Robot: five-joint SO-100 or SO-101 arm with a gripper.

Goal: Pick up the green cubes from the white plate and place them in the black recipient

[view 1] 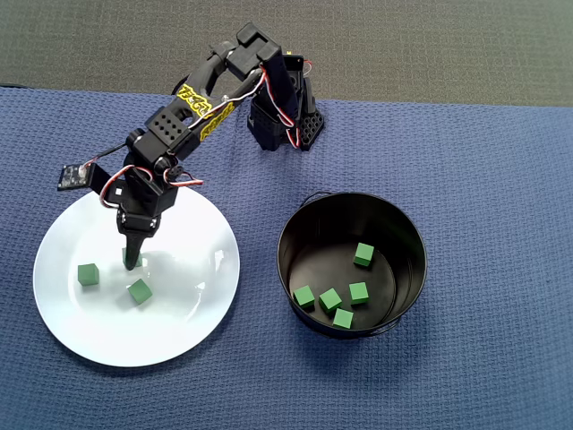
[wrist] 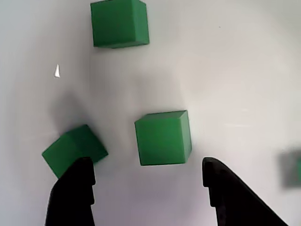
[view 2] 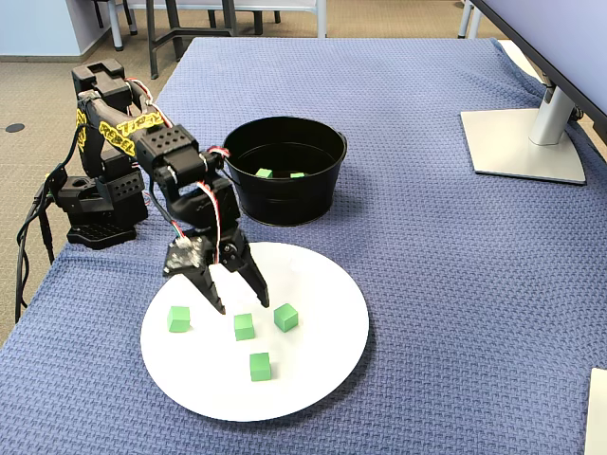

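Looking down from the overhead camera, the gripper [view 1: 132,262] hangs over the upper middle of the white plate [view 1: 188,313], its fingers pointing toward the bottom of the picture. One green cube [view 1: 87,274] lies just left of the fingertips, another [view 1: 139,291] just below and to their right, and a third is mostly hidden under the fingers. The black tin [view 1: 407,235] stands well to the right of the gripper on the blue cloth [view 1: 483,179], apart from the plate, with five green cubes [view 1: 332,298] on its floor.

In the wrist view, the two dark fingertips [wrist: 75,190] rise from the bottom edge with a wide gap between them, so the gripper [wrist: 148,181] is spread and holds nothing. One cube [wrist: 162,138] sits on the plate [wrist: 235,70] just ahead of that gap, closer to the right finger. A second cube [wrist: 73,149] lies tilted, touching or almost touching the left fingertip. A third cube [wrist: 119,22] rests farther ahead, near the top edge. A blurred green patch at the right edge may be another cube.

From the fixed side camera, the gripper [view 2: 237,291] is low over the plate [view 2: 322,360] with fingers parted. Four cubes show here: one [view 2: 177,318] to its left, one [view 2: 244,326] just below the fingertips, one [view 2: 285,317] to the right, and one [view 2: 259,366] nearer the camera. The tin [view 2: 285,194] stands behind the gripper, beyond the plate's far edge.
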